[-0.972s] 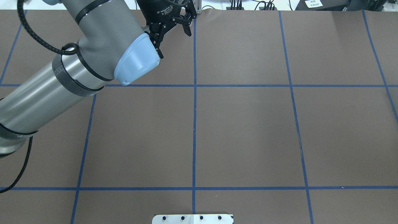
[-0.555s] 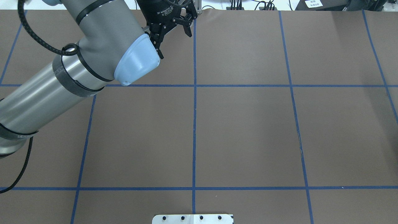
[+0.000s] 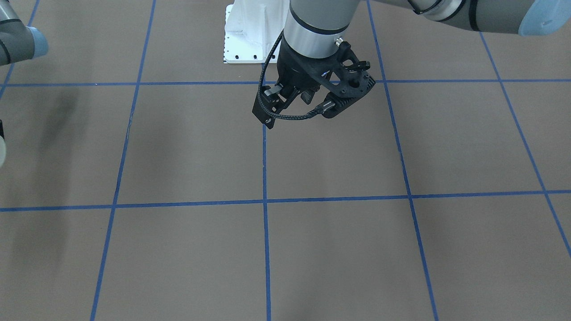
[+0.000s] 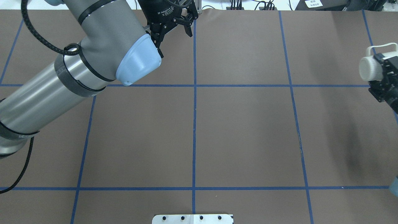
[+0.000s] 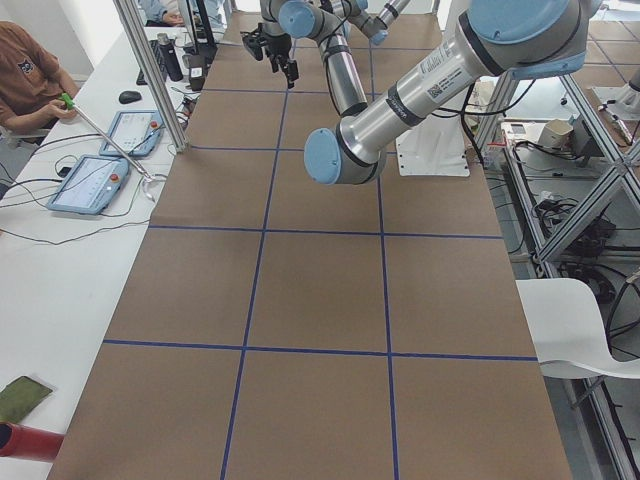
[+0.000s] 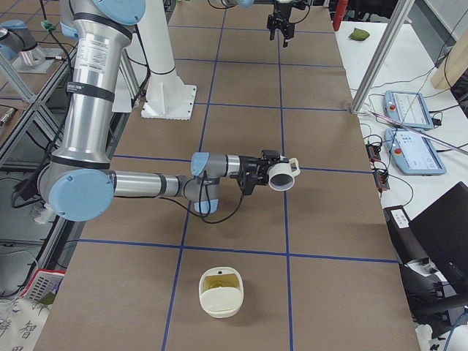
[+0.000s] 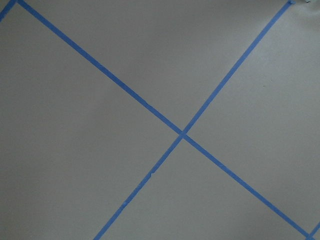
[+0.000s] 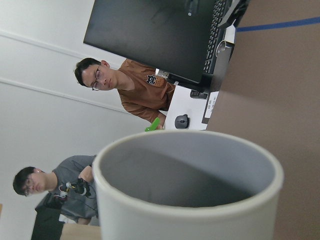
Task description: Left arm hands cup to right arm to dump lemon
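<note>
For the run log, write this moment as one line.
left hand: open, empty | right hand: holds cup sideways | lemon: apparently in bowl

Upper right of the overhead frame: the edge cuts off the right gripper (image 4: 381,67) behind the cup (image 4: 368,68). In the wrist view the cup's near rim hides its floor.

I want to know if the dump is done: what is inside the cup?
In the right wrist view the cup, held sideways by the right hand, shows only bare grey wall inside. Its near rim covers the deepest part, which cannot be seen.
</note>
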Controlling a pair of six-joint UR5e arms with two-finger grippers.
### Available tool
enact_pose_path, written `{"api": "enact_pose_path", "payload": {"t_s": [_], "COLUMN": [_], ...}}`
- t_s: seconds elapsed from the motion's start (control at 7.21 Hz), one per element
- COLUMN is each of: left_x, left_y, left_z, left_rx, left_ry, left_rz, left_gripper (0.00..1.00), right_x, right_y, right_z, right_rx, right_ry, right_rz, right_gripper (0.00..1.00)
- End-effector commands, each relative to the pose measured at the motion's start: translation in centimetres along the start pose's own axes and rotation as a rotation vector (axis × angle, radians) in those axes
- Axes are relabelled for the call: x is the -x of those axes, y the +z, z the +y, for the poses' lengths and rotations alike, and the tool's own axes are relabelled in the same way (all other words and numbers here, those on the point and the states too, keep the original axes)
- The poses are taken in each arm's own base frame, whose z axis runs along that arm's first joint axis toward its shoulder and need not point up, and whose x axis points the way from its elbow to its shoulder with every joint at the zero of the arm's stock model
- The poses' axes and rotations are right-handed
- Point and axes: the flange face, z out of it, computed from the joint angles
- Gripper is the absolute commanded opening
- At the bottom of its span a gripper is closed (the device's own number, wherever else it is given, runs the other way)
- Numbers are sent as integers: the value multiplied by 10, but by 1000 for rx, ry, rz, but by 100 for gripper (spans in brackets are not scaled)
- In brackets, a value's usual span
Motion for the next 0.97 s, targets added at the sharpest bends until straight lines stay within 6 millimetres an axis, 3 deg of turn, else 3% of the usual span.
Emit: {"api": "enact_pose_path", "payload": {"t_s": [0.0, 0.14, 0.28, 0.42, 0.69, 0.83], "left_x": [-8, -15, -22, -34, -49, -50], "left_y": [1, -7, -6, -6, 11, 23], "left_z": [13, 23, 35, 40, 38, 54], "left_rx": [2, -2, -3, -9, -25, -28], "left_ry": [28, 41, 51, 50, 45, 66], "left_rz": [4, 18, 17, 14, -20, -30], "left_gripper": [100, 100, 100, 100, 100, 100], "right_x": [29, 38, 47, 66, 82, 90], "right_y": [48, 54, 64, 67, 68, 66], "right_z": [80, 110, 167, 238, 315, 335], "right_rx": [24, 13, -6, -50, -72, -59], "right_ry": [-330, -476, -600, -706, -968, -1058], "right_rz": [55, 44, 52, 48, 104, 108], "right_gripper": [15, 16, 16, 15, 15, 15]}}
